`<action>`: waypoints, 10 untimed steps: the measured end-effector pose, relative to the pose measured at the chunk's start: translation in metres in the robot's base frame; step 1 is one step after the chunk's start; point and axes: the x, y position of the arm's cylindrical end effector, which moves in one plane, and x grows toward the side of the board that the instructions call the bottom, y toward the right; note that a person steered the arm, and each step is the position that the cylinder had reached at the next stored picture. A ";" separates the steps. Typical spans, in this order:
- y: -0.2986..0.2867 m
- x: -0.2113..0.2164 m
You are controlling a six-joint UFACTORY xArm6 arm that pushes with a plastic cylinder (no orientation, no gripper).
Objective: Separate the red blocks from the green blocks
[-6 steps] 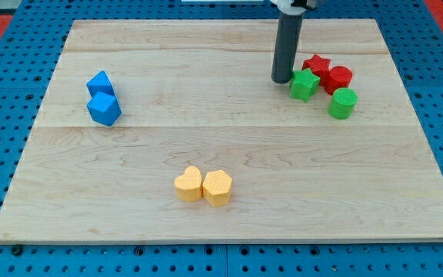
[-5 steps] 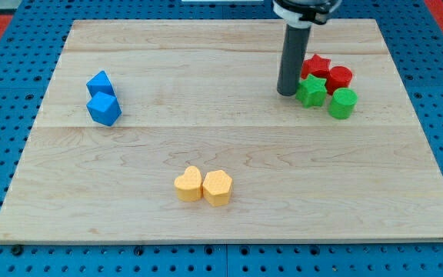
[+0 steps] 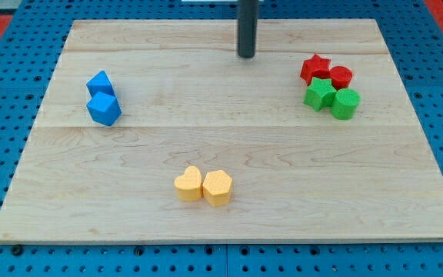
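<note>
Four blocks huddle touching near the view's right edge: red star [image 3: 314, 67] and red cylinder [image 3: 341, 76] behind, green star [image 3: 319, 93] and green cylinder [image 3: 345, 103] in front. My tip [image 3: 246, 55] stands well apart, toward the view's upper left of them, touching no block and holding nothing.

A straight dark rod comes down from the view's top edge, upright, right of centre. My tip [image 3: 246, 55] rests on the far part of the surface, touching nothing else, with only the rod's lower length showing.
</note>
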 end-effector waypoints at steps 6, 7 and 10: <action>0.194 0.132; 0.150 0.122; 0.053 0.075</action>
